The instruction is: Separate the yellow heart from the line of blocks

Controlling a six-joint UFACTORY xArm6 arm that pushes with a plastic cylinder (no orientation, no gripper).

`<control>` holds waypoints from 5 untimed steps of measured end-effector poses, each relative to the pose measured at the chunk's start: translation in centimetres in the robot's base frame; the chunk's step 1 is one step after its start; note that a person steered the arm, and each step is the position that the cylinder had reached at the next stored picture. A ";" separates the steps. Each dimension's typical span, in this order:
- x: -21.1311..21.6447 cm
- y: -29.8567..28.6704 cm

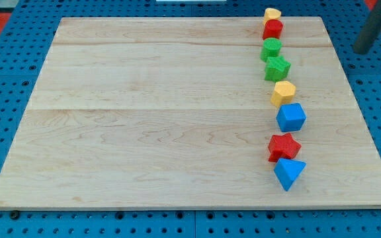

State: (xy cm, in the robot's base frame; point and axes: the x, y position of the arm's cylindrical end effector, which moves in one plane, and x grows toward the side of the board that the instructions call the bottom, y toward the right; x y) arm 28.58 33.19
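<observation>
**Rod moving off board, line untouched**

Camera view, the only one.

- Wooden board (177, 119) on blue pegboard (5, 39). All eight blocks in one loose column near the view's right, top to bottom: yellow block (272, 13), red block (272, 28), green round block (270, 47), green star (277, 67), second yellow block (284, 92), blue cube (291, 117), red star (283, 146), blue triangle (289, 173).
- Most neighbours touching or nearly so; small gap between blue cube and red star.
- Two yellows, shapes small and hard to read. Top one, at the far edge of the board, notched on its upper side, so probably the yellow heart. Middle one more like a hexagon. Not certain.
- My tip (362, 49) at the view's upper right, over the pegboard, beyond the board's right edge. Well apart from every block, roughly level with the green round block. Bare rod: nothing to clench, nothing held, nothing touched.

Judgement: push not yet begun. Heart at the end of the column, only the red block against it, so probably a sideways shove toward the view's left. Risk: dragging the red block along, or tipping the heart off the far edge.
</observation>
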 end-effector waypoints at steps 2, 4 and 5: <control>-4.9 -6.2; -9.4 -10.1; -9.4 -14.7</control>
State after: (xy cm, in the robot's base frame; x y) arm 19.16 18.54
